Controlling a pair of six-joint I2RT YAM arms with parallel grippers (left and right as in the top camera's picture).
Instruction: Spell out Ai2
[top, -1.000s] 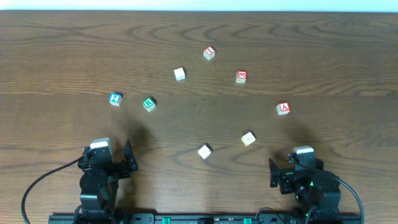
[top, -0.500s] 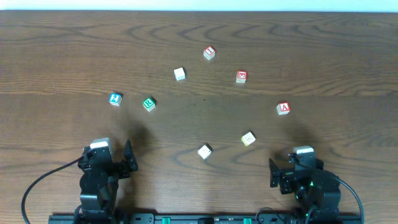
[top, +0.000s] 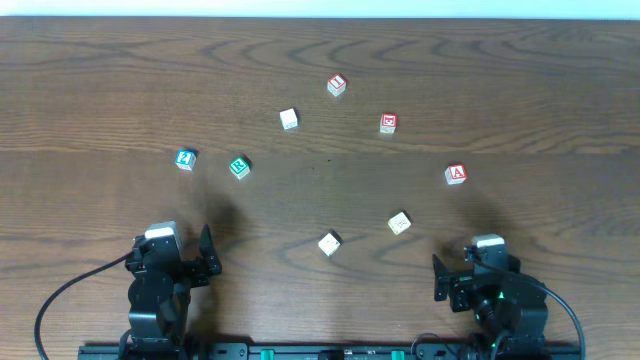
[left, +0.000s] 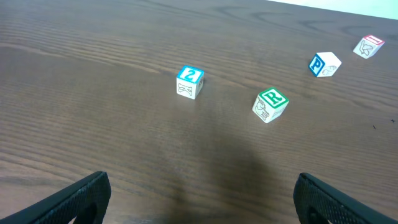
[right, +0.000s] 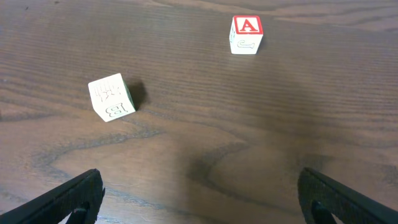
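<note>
The red A block (top: 456, 174) lies at the right and shows ahead in the right wrist view (right: 246, 33). The blue 2 block (top: 185, 159) lies at the left and shows in the left wrist view (left: 189, 81). A red-topped block (top: 336, 85) lies at the back; its letter is too small to read. My left gripper (top: 170, 252) (left: 202, 193) is open and empty at the front left. My right gripper (top: 478, 264) (right: 199, 190) is open and empty at the front right, well short of the A block.
A green R block (top: 239, 167) (left: 270, 104) lies right of the 2 block. A white P block (top: 289, 119) (left: 324, 63), another red block (top: 388, 123), a yellowish block (top: 399, 222) (right: 111, 97) and a white block (top: 329, 243) lie scattered mid-table.
</note>
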